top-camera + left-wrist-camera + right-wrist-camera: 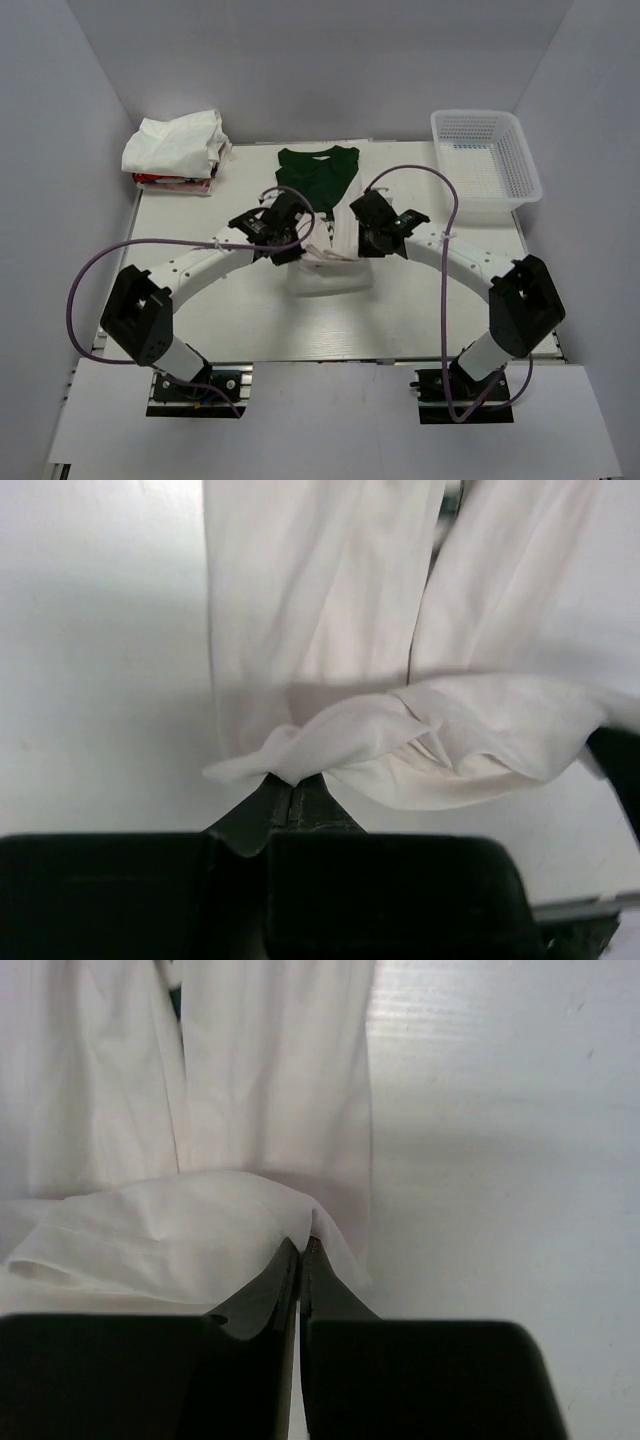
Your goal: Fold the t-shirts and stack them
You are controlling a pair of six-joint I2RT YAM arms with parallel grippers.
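Left wrist view: the left gripper (295, 783) is clamped tight on a bunched hem of the one large off-white t-shirt (318, 175), and the right gripper (303, 1252) pinches the same hem. The shirt lies mid-table (450, 320), dark green upper part rearward, pale cloth creased. One pile of folded shirts (175, 145), white over red-pink, sits back left. One mesh basket (520, 165) sits back right.

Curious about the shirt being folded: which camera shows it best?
The top external view: only it shows the t-shirt with its green top. The wrist views show just white cloth pinched in the left gripper and right gripper.
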